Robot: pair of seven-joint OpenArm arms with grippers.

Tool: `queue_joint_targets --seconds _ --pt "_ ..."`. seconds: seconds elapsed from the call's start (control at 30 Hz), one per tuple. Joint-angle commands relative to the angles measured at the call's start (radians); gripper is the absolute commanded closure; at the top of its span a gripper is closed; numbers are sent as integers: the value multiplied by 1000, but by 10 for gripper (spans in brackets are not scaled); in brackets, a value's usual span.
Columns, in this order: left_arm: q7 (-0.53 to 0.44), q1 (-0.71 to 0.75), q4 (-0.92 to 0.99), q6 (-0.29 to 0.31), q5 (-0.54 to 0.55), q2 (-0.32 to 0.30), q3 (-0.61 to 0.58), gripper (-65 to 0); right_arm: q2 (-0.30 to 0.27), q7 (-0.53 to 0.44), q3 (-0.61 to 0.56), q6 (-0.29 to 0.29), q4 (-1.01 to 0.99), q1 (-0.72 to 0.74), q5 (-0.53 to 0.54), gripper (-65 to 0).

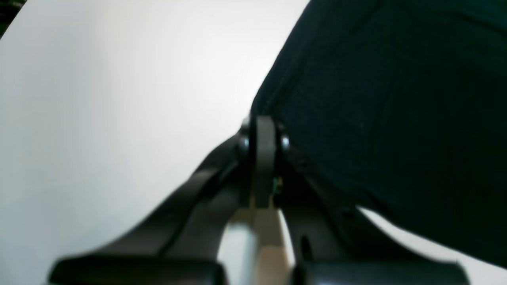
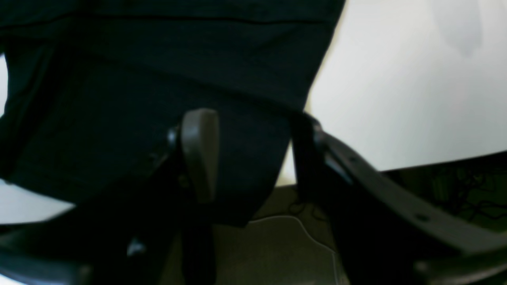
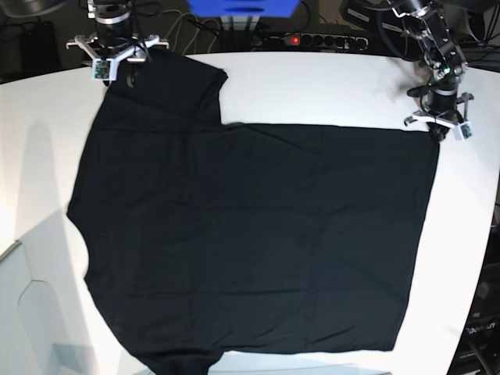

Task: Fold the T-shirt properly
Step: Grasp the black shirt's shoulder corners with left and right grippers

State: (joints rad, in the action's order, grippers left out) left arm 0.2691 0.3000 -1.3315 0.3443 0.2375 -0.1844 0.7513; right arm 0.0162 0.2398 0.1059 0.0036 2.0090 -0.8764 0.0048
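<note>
The black T-shirt (image 3: 258, 234) lies spread flat on the white table (image 3: 312, 86), plain side up; no print or label shows. My left gripper (image 3: 437, 131) is at the shirt's far right corner. In the left wrist view the left gripper (image 1: 263, 122) has its fingers pressed together at the edge of the T-shirt (image 1: 396, 118). My right gripper (image 3: 117, 69) is at the sleeve at the far left. In the right wrist view the right gripper (image 2: 253, 118) is open, with the T-shirt's (image 2: 158, 79) sleeve cloth between its fingers (image 2: 200, 150).
The table's back edge runs close behind both grippers, with a power strip (image 3: 312, 39) and cables beyond it. In the right wrist view the floor (image 2: 277, 245) shows below the table edge. The table's right edge (image 3: 476, 258) runs straight near the shirt's side.
</note>
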Motion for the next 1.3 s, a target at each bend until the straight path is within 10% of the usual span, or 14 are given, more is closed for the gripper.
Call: queue_joint_targets --seconds 0.0,1.1,1.27 --pt "-20 3 -21 3 9 -16 9 -1 -2 -24 5 -1 19 -14 -2 -331" --pt "-24 44 -21 3 10 -16 10 -1 -2 79 96 3 -204 121 1 -335" --pt "-24 44 -21 3 10 -16 10 -1 -2 79 94 3 -202 119 1 -200"
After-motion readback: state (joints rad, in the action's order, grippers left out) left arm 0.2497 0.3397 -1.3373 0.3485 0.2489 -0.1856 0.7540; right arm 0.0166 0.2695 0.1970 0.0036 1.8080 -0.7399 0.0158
